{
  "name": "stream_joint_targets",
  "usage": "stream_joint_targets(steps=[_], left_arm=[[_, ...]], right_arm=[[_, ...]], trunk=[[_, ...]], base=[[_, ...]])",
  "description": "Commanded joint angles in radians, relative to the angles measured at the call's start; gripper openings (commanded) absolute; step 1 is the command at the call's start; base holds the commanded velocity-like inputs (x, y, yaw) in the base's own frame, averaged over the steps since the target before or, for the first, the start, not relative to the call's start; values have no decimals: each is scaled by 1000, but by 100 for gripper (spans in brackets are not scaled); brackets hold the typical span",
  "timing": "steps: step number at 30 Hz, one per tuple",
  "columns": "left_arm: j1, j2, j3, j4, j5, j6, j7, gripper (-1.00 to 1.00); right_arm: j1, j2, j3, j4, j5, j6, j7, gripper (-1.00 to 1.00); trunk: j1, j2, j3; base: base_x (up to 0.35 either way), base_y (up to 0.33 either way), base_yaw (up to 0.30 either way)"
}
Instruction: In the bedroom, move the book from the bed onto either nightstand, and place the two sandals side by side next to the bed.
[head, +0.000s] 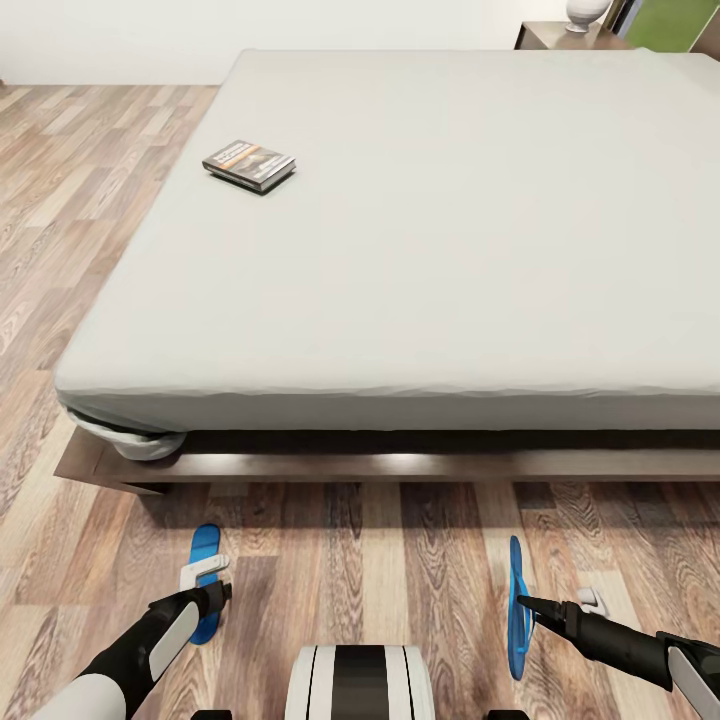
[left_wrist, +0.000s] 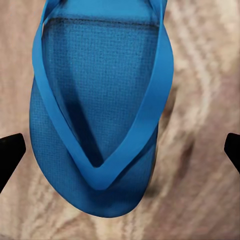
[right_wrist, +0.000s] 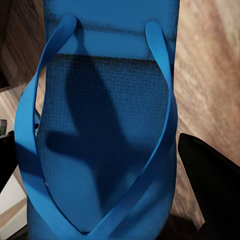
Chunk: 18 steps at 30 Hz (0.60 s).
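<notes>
The right gripper (head: 522, 601) clamps 1 blue sandal (head: 517, 610) on edge, its long axis toward the bed (head: 400, 300). The left gripper (head: 212, 592), fingers spread, hovers over the other sandal (left_wrist: 100, 120) (flat on the floor). The book (head: 250, 164) lies on the mattress.

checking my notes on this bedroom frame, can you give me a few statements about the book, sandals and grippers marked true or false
1. The book lies on the bed's grey mattress. True.
2. Both sandals lie flat on the floor. False: the left sandal looks flat on the wood floor, while the right sandal stands on edge at the right gripper.
3. The left gripper is open around its sandal, fingers wide of it. True.
4. The sandals are side by side, touching. False: they are well apart, one by each arm.
5. The book is already on a nightstand. False: it is on the mattress; a dark cabinet sits beyond the bed's far corner.
</notes>
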Motion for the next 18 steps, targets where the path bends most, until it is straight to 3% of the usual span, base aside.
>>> stream_joint_targets(steps=[1, 8, 18], left_arm=[[0, 1, -8, -2, 10, 3, 9, 100], [0, 1, -8, -2, 10, 4, 9, 100], [0, 1, -7, -2, 10, 4, 9, 100]], right_arm=[[0, 0, -1, 0, -5, 7, 1, -100], [0, 0, -1, 0, -5, 7, 1, -100], [0, 0, -1, 1, -4, 7, 1, -100]], trunk=[[0, 0, -1], [0, 0, -1], [-5, 2, 38]], base=[[0, 0, 0], [0, 0, 0], [0, 0, 0]])
